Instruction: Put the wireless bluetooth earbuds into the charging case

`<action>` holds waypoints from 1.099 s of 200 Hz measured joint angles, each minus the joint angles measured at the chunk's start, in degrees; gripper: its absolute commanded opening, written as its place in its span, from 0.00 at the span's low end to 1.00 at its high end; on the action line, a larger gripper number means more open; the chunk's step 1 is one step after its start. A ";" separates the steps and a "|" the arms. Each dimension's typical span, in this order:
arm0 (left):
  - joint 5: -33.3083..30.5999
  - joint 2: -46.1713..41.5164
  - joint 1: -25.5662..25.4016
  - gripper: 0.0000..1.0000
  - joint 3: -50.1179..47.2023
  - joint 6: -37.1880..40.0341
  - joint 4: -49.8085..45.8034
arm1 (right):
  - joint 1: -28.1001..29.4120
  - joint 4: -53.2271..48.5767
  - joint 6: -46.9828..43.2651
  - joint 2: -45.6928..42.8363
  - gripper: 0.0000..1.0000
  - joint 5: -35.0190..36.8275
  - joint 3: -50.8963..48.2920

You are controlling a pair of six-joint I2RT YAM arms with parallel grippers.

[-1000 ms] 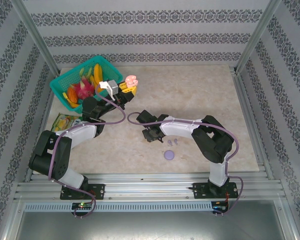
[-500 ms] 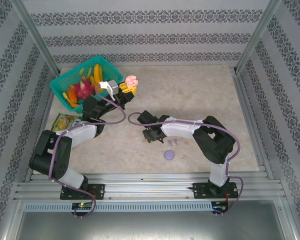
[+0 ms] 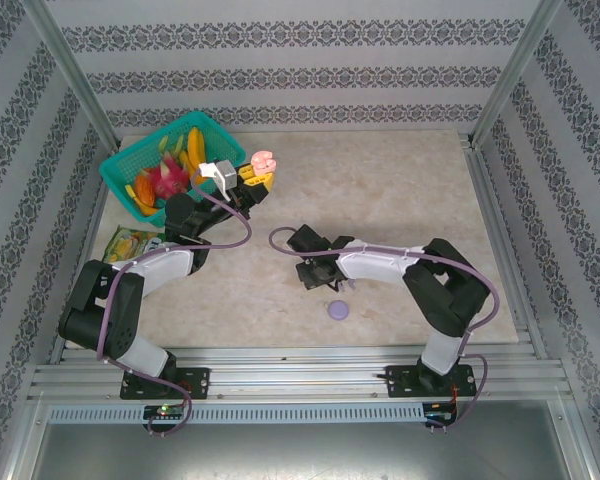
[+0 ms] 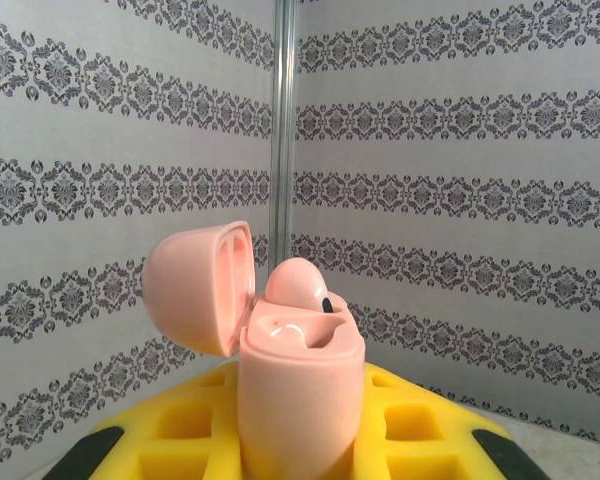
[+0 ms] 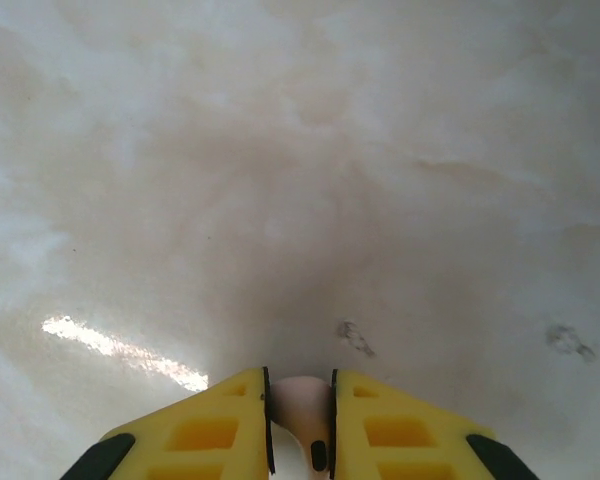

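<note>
My left gripper (image 4: 300, 425) is shut on the body of a pink charging case (image 4: 300, 370), held upright with its lid (image 4: 200, 285) swung open to the left. One pink earbud (image 4: 298, 285) sits in the far socket; the near socket is bare. In the top view the left gripper (image 3: 254, 177) holds this case (image 3: 264, 160) at the back left, beside the basket. My right gripper (image 5: 300, 385) is shut on a pale pink earbud (image 5: 302, 405), pinched between the yellow fingers just above the marble table. In the top view the right gripper (image 3: 315, 272) is low at the table's middle.
A round lilac case (image 3: 339, 310) lies shut on the table just in front of the right gripper. A teal basket (image 3: 120, 172) of toy food stands at the back left, with a yellow-green packet (image 3: 130, 243) in front of it. Metal posts frame the table.
The right gripper's jaws have narrowed onto the pink earbud, and the right arm has shifted a little to the right. The left arm and its case have not moved.
</note>
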 measured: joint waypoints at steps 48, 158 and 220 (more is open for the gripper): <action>0.00 0.00 0.00 0.00 0.00 0.00 0.00 | -1.53 2.14 1.09 -6.56 0.17 0.04 -1.73; 0.52 0.72 0.00 0.00 0.63 -0.22 -0.04 | -7.15 3.04 0.11 -29.18 0.18 1.79 1.99; 2.43 2.36 -0.15 0.00 2.80 -0.44 -0.11 | -7.87 10.73 -5.35 -31.47 0.18 0.96 12.07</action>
